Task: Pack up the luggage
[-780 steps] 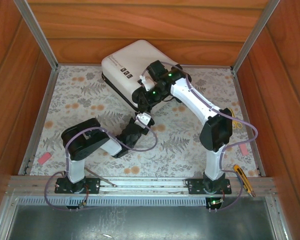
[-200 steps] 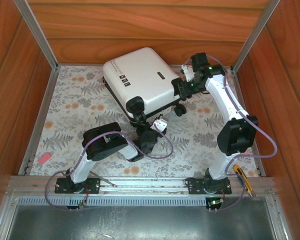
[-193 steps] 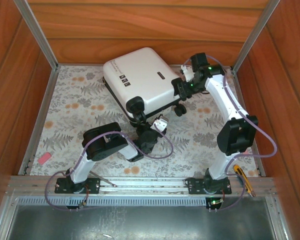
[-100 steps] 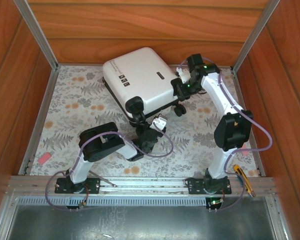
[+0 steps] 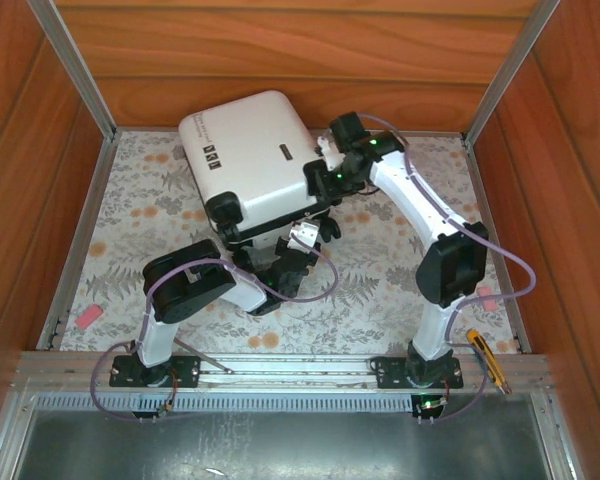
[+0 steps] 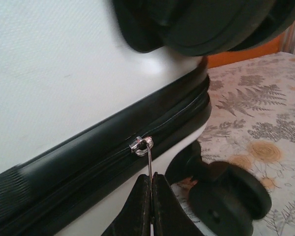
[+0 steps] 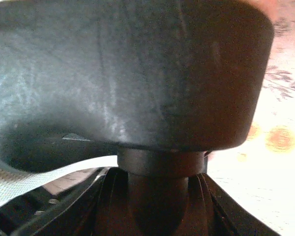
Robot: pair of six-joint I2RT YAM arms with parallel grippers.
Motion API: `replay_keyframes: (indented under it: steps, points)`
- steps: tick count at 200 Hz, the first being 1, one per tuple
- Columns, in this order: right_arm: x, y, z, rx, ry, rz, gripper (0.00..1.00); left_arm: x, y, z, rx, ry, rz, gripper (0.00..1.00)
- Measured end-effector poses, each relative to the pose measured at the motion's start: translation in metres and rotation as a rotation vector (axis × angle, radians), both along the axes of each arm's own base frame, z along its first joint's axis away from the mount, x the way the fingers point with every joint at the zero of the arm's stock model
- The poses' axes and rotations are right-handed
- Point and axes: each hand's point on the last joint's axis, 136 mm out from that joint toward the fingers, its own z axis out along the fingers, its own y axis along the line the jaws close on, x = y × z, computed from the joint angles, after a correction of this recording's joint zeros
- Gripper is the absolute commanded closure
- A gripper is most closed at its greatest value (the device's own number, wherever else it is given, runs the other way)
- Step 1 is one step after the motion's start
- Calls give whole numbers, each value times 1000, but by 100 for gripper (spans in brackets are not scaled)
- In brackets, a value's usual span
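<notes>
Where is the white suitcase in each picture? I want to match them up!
Top external: the luggage lies flat at the back middle of the table.
Left wrist: the luggage fills the upper left, white shell above a black zipper band; the left gripper pinches the zipper pull.
Right wrist: its black wheel looms close, with a white sliver at lower left.
Shared landmark: the flowery mat.

Top view: bright and even for you; soft shadows on the table [image 5: 130, 210], mild glare on the white luggage [image 5: 250, 150].
Left wrist: you get the zipper pull [image 6: 148, 160] sharp; the wheel [image 6: 206, 24] above blurs.
Right wrist: too close, dim, smeared; table overexposed.
</notes>
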Motion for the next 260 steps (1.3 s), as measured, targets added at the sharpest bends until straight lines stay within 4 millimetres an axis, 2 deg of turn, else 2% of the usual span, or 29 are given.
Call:
replay_keyframes:
  steps: [25, 47, 113, 125, 140, 147, 151, 157, 161, 166, 179, 182, 184, 201, 213, 225, 243, 260]
  points:
    - [-8, 35, -4, 65, 85, 1, 100, 3, -1, 3, 6, -14, 14, 100]
    - [-23, 63, -9, 114, 187, -1, 100, 9, -1, -3, 30, -40, 59, 100]
    - [-39, 96, -9, 152, 255, -66, 99, 26, 8, -10, 66, -103, 301, 100]
    - [-42, 101, -9, 158, 250, -78, 89, 27, 10, -11, 65, -107, 330, 100]
    - [-46, 105, -9, 164, 245, -91, 60, 28, 12, -12, 60, -109, 355, 100]
    - [-48, 105, -9, 166, 244, -96, 50, 28, 11, -12, 59, -109, 358, 87]
    - [-48, 105, -8, 168, 241, -94, 45, 28, 11, -13, 58, -110, 358, 75]
    - [-50, 106, -8, 171, 238, -84, 41, 29, 8, -13, 62, -110, 345, 46]
    - [-53, 108, -7, 174, 236, -71, 39, 29, 0, -13, 66, -111, 301, 33]
    - [-57, 112, -6, 176, 230, -45, 36, 29, -9, -14, 70, -111, 255, 26]
    - [-75, 126, -4, 173, 218, 32, 31, 19, -37, -17, 84, -109, 129, 15]
    - [-80, 129, -3, 171, 219, 45, 31, 16, -42, -18, 85, -108, 106, 4]
    - [-84, 131, -3, 169, 217, 62, 30, 13, -45, -18, 87, -108, 89, 1]
    - [-110, 143, 7, 167, 196, 162, 27, -4, -64, -23, 103, -96, -27, 0]
    - [-125, 147, 25, 186, 156, 227, 27, -15, -69, -24, 125, -82, -97, 0]
    - [-131, 142, 47, 216, 99, 264, 27, -23, -68, -19, 135, -70, -143, 0]
    - [-126, 115, 82, 258, -9, 254, 28, -33, -63, -2, 140, -54, -178, 0]
    - [-112, 79, 100, 291, -99, 193, 30, -44, -64, 19, 148, -32, -212, 0]
